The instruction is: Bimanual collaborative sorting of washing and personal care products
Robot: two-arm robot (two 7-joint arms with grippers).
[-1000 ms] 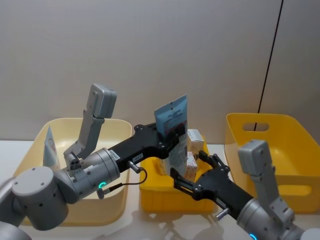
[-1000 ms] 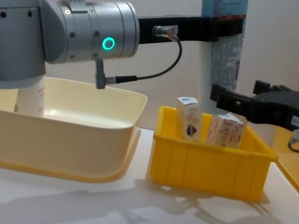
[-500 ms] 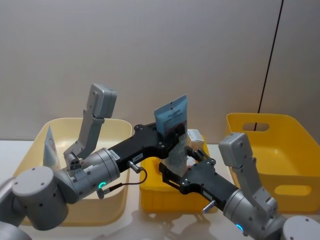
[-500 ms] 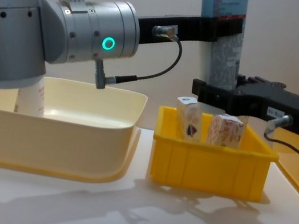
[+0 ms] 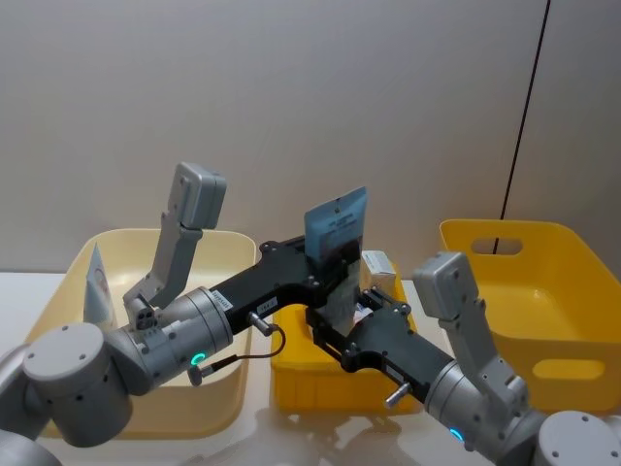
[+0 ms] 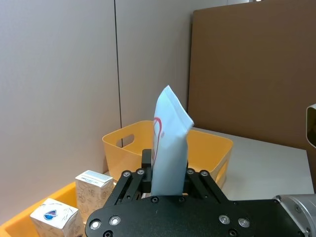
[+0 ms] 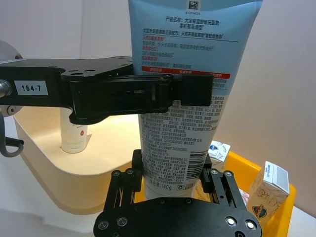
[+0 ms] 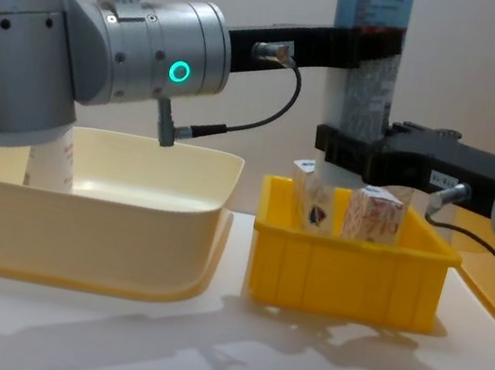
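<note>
Squeeze tube (image 5: 336, 248), pale blue and white with red print, stands upright in the air above the small yellow bin (image 8: 348, 270) at the middle of the table (image 8: 199, 349), crimped end up. Left gripper (image 8: 367, 48), reaching in from the left, is clamped across the tube's printed upper half. Right gripper (image 7: 172, 170) sits lower, its fingers (image 7: 212, 180) parted to either side of the tube's cap end and close against it. Three white cartons (image 8: 312, 201) stand upright in the small bin beneath. A second tube (image 8: 48, 164) stands cap-down in the cream bin (image 8: 78, 222) toward the table's left edge. A larger yellow bin (image 5: 543, 291) sits toward the right edge.
</note>
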